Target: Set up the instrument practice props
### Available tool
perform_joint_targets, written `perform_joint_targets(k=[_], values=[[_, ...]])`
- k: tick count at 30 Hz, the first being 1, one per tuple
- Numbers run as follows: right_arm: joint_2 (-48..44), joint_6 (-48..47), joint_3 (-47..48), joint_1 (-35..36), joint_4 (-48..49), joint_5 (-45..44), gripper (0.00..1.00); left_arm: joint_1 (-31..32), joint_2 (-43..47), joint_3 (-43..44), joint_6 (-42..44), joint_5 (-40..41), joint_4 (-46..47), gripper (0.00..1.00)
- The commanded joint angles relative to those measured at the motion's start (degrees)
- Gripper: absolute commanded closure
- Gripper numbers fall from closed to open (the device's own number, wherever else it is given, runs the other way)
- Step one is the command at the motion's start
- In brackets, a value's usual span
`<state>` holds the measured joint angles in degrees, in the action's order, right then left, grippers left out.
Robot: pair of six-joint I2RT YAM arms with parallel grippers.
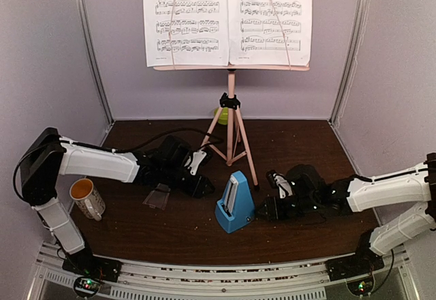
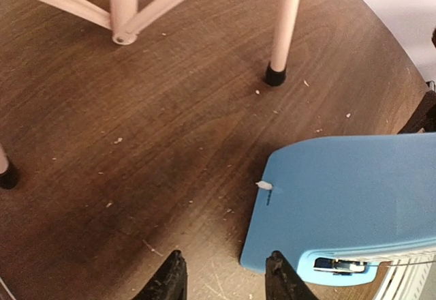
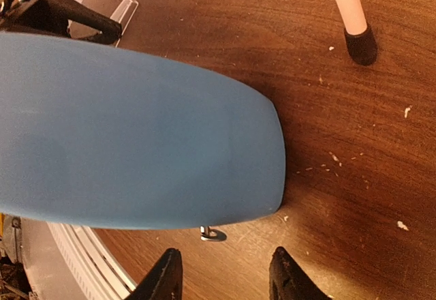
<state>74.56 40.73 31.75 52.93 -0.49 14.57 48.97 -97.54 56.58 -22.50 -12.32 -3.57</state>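
Dark wooden tabletop is being occupied near its front by the metronome, standing upright. It is being flanked by the left gripper and the right gripper, both being held spread and empty. The cover is being seen flat between the left gripper and the mug. Farther back, two pages are being carried by the stand.

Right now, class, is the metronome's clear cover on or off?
Off. The clear cover lies flat on the table, apart from the upright blue metronome.
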Motion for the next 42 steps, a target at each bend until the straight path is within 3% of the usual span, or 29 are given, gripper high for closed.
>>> perform_joint_targets(k=[1,9,21,28,34,38,42], values=[[1.96,-0.53,3.54,0.26,2.05,-0.32,0.57,1.05,-0.36,0.71,0.48,-2.73,4.35,0.6],[7.14,-0.92,8.71,0.25,0.82,-2.42,0.64,3.65,1.48,-4.67,0.75,-4.54,7.67,0.63],[10.98,-2.32,13.59,-0.01,0.51,-4.31,0.65,7.37,6.2,-11.03,2.75,-6.52,15.34,0.65],[6.16,-2.56,11.65,0.03,-2.7,-6.92,0.65,2.63,13.87,-15.11,2.47,3.81,14.08,0.7],[7.37,-1.08,11.95,-0.02,-3.95,-10.33,0.68,0.25,7.2,-6.27,5.44,10.67,5.69,0.73],[9.91,0.38,15.15,0.0,-6.5,-13.76,0.75,0.25,0.56,-2.16,5.87,10.03,4.65,0.74],[11.65,1.06,16.57,-0.09,-6.74,-14.41,0.77,1.15,-0.58,-2.78,6.4,6.44,7.12,0.74]])
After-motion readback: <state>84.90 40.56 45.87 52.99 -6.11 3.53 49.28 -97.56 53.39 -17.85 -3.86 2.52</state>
